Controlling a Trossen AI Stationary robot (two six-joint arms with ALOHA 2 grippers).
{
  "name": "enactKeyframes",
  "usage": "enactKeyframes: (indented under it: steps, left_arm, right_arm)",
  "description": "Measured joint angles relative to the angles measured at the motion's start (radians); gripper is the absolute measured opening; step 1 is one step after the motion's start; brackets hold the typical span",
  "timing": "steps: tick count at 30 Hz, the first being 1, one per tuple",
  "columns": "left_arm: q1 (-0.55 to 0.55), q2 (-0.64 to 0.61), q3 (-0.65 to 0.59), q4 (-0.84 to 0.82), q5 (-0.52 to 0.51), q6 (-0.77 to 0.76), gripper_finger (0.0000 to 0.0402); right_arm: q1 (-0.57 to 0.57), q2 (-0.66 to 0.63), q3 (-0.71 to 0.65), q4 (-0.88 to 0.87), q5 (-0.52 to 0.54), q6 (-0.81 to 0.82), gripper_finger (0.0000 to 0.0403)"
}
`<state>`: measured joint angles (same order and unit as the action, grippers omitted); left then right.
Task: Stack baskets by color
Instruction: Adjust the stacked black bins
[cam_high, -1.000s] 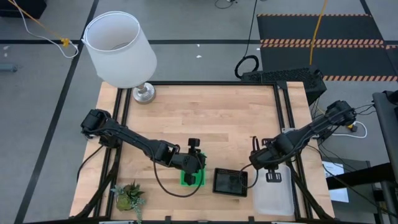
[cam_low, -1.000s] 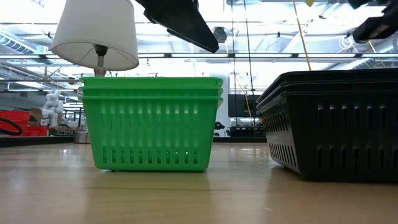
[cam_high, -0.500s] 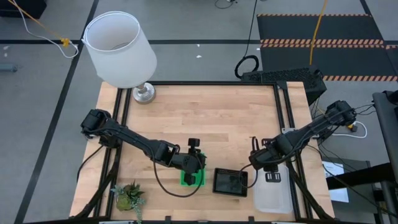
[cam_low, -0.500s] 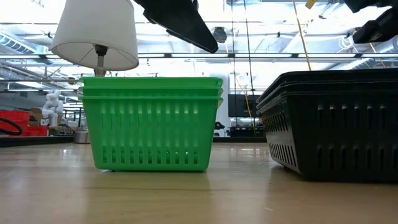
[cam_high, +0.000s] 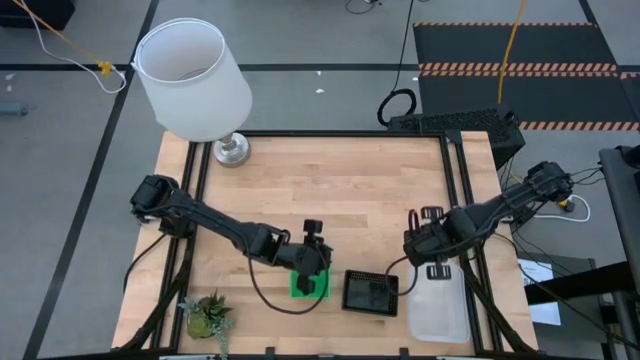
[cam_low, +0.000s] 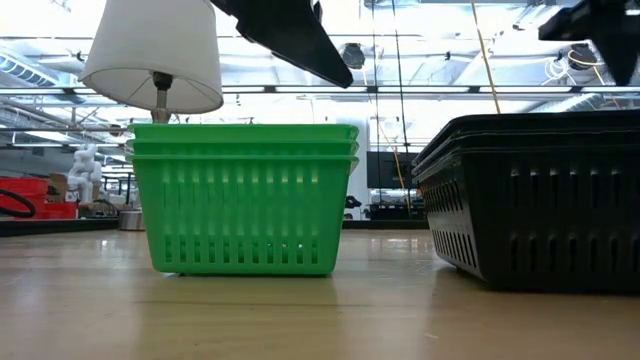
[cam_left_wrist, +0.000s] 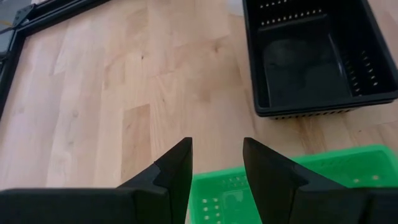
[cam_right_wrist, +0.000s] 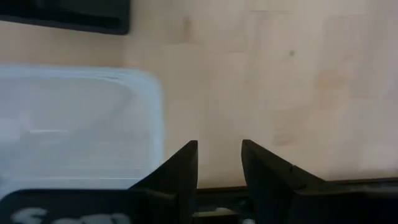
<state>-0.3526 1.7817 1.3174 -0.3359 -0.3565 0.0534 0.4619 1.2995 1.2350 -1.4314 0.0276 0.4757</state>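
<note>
A stack of green baskets stands near the table's front edge. A stack of black baskets sits to its right, and clear baskets sit farther right. All rest on their bases. My left gripper hangs open above the green stack's far rim, slanting down, with nothing between its fingers. My right gripper points down, open, over bare wood just beyond the clear baskets' far rim.
A lamp with a white shade stands at the table's far left corner. A small potted plant sits at the near left corner. Black frame rails run along the table's sides. Bare wood fills the middle and far part.
My right gripper has risen and drawn a little toward the table's far edge, off the clear baskets' far rim, tipping as it went. The clear baskets stay on the table. My left gripper has kept still above the green stack.
</note>
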Motion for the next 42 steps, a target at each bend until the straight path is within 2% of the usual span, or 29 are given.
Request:
enactKeyframes:
  steps: [3, 7, 15, 25, 33, 42]
  left_arm:
    - [0.007, 0.0, 0.0, -0.003, 0.0, 0.002, 0.0145]
    - [0.016, 0.0, 0.0, -0.003, 0.0, 0.004, 0.0145]
    - [0.02, 0.0, 0.0, -0.01, 0.0, 0.013, 0.0145]
    - [0.019, 0.0, 0.0, -0.01, 0.0, 0.014, 0.0145]
    - [0.019, 0.0, 0.0, -0.01, 0.0, 0.013, 0.0145]
    - [0.019, 0.0, 0.0, -0.003, 0.0, 0.012, 0.0145]
  right_arm:
    - [-0.027, 0.0, -0.009, -0.007, 0.049, -0.039, 0.012]
    - [-0.073, 0.0, -0.065, 0.004, 0.049, -0.087, 0.012]
    - [-0.11, 0.0, -0.171, 0.154, -0.064, -0.13, 0.012]
    - [-0.107, 0.0, -0.18, 0.233, -0.139, -0.123, 0.0119]
    - [-0.107, 0.0, -0.18, 0.284, -0.216, -0.121, 0.0082]
    - [-0.107, 0.0, -0.18, 0.325, -0.181, -0.113, 0.0043]
